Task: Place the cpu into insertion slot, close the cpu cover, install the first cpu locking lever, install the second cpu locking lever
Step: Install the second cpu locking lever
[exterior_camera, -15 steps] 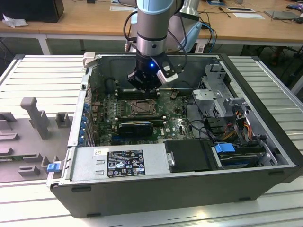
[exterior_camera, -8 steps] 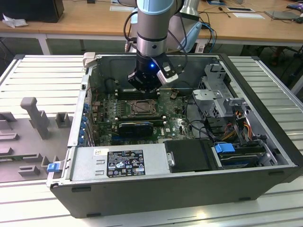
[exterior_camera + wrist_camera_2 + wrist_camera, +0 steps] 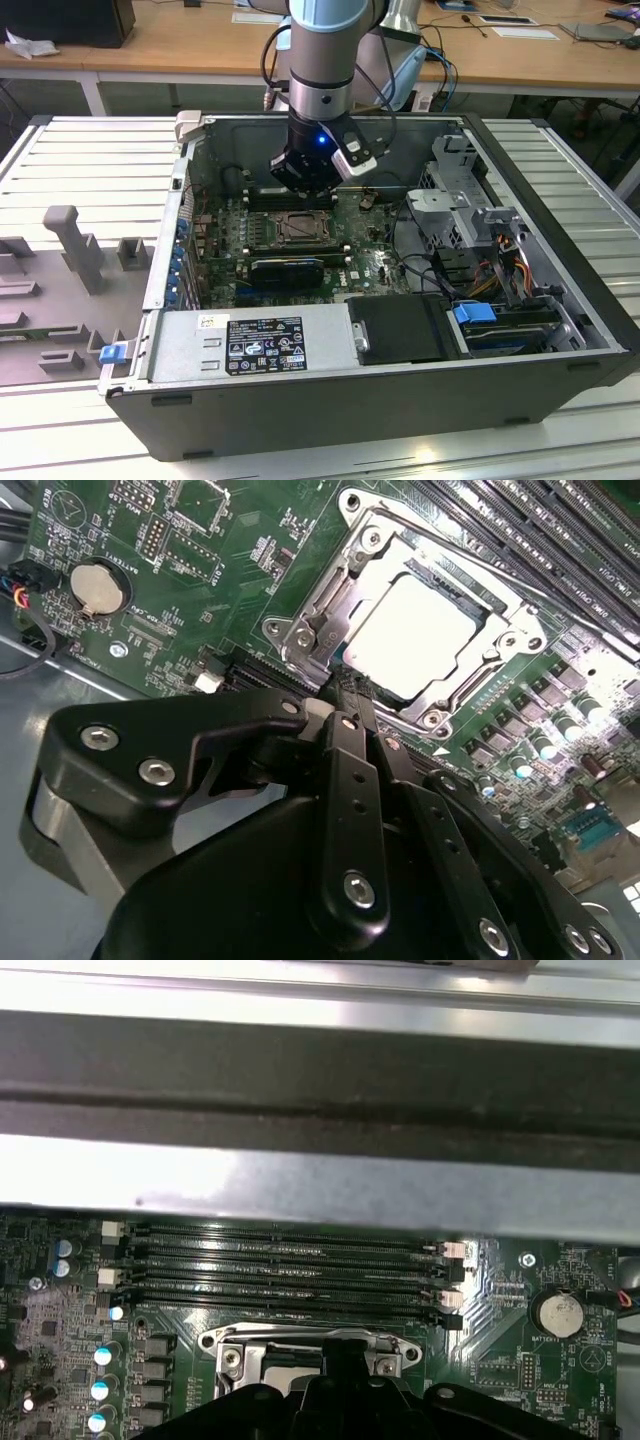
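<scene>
The cpu (image 3: 410,630) lies flat in the insertion slot (image 3: 300,638), its pale metal face lit brightly. The cpu cover (image 3: 500,600) lies down around it as a metal frame. My gripper (image 3: 345,688) is shut, its black fingertips pressed together just above the slot's near edge, with nothing visible between them. In the exterior view the gripper (image 3: 305,188) hangs low inside the open computer case, right over the far side of the insertion slot (image 3: 298,229). The first wrist view shows the slot's silvery rim (image 3: 232,1342) with the fingertips (image 3: 345,1358) in front of it.
Long black memory slots (image 3: 290,1270) run beside the socket, with the case wall (image 3: 320,1180) just past them. A coin battery (image 3: 97,585), a black card (image 3: 285,268), drive cages and cables (image 3: 480,250) crowd the case. A grey fixture (image 3: 70,250) stands at the exterior view's left.
</scene>
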Controlling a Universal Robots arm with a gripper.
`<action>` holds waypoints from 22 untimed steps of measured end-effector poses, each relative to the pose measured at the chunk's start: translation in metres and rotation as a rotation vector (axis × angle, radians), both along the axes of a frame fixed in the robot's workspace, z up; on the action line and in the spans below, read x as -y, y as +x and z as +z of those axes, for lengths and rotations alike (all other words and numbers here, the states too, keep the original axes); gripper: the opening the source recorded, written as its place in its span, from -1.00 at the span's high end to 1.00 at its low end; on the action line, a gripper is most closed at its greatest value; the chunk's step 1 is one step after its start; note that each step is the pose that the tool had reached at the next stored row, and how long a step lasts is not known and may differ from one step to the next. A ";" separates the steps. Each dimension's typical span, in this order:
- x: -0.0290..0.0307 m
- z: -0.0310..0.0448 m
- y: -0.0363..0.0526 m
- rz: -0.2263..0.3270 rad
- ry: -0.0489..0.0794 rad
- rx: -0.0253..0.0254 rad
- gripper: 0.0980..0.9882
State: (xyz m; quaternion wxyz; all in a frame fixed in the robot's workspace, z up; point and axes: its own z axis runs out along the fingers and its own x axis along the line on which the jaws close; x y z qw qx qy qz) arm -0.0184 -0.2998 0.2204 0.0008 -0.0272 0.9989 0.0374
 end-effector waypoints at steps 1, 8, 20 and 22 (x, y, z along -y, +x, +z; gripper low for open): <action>0.0002 0.0000 0.0000 0.000 0.000 0.0000 0.98; 0.0020 0.0000 0.0002 0.000 0.000 0.0000 0.98; 0.0048 0.0000 0.0008 0.000 0.000 0.0000 0.98; 0.0050 0.0000 0.0010 0.000 0.000 -0.0001 0.98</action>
